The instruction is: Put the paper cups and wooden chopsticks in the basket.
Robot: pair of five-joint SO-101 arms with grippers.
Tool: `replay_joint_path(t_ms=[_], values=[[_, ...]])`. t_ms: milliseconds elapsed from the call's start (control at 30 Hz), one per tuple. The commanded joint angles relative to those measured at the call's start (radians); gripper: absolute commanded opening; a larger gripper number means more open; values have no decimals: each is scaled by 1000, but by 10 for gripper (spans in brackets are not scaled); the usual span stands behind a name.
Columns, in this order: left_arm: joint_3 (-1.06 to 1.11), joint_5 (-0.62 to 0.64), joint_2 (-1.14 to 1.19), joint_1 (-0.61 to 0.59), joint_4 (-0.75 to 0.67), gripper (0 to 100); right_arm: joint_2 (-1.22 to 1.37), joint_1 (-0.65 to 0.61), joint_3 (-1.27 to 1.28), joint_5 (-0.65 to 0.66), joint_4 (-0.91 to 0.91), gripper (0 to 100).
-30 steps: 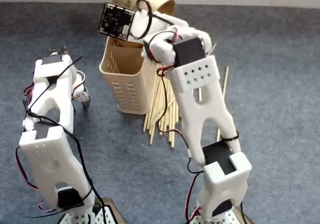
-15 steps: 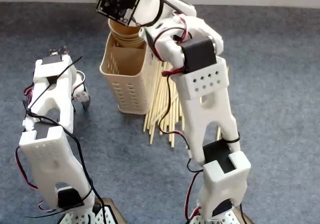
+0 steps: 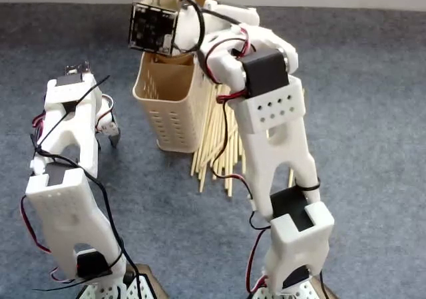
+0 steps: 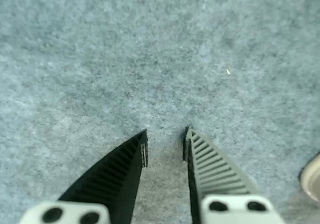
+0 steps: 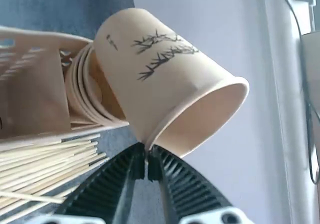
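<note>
— While the right gripper (image 5: 146, 166) hangs up over the basket (image 3: 166, 109), what do its jaws hold?
— They are pinched shut on the rim of a paper cup (image 5: 160, 84). The cup is tilted, with its mouth turned away from the basket. Its base is close to the basket's open top, where a stack of nested cups (image 5: 82, 92) already sits inside.
— And the basket itself?
— It stands upright on the grey worktop (image 3: 359, 79), between the two arms. It is cream plastic with slotted walls.
— Where are the wooden chopsticks (image 3: 216, 146)?
— They lie in a loose bundle on the worktop, just beside the basket on the right arm's side and partly under that arm. Whether they touch the basket wall cannot be told.
— And the left gripper (image 4: 165, 144)?
— It is low over bare worktop, near the basket on the other side. Its jaws, one black and one pale grey, stand parted with nothing between them.
</note>
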Motion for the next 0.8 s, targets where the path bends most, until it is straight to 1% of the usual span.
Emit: replay_joint_path(t_ms=[0, 100, 267, 500, 633, 767], values=[[7, -35, -35, 35, -5, 141, -12, 47, -42, 18, 4, 5], [8, -37, -35, 36, -5, 141, -12, 59, -42, 25, 4, 5], [8, -37, -35, 36, -5, 141, -10, 50, -38, 138, 5, 5], [8, -37, -35, 36, -5, 141, -4, -27, -38, 175, -7, 5], [8, -37, -35, 36, -5, 141, -5, -27, -42, 255, -59, 5], [8, -37, -35, 36, -3, 141, -2, -2, -33, 255, -91, 5]])
